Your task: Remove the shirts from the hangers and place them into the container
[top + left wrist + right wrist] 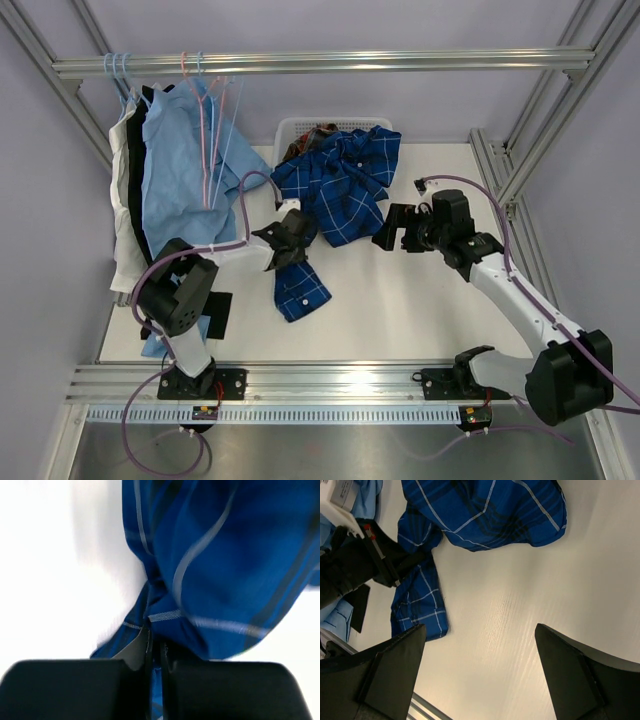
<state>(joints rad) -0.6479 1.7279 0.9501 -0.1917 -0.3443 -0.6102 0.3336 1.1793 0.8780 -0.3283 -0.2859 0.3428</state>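
**A:** Jaws of the left gripper (156,647) were pinched shut on the blue shirt's (340,185) sleeve, mid-bench!

**B:** And the right gripper (480,630)?

**A:** Spread wide, gripping nothing, over bare bench (400,310) just right of that shirt.

**B:** Where did the shirt lie?

**A:** Bunched at the far edge, its top over the basket's (288,130) front rim, with the sleeve trailing toward the near edge. The other shirts (175,170) hung on hangers (205,130) at the far-left corner.

The left fingers (287,250) pinch the dark blue shirt (345,190) that trails from the container (291,126).
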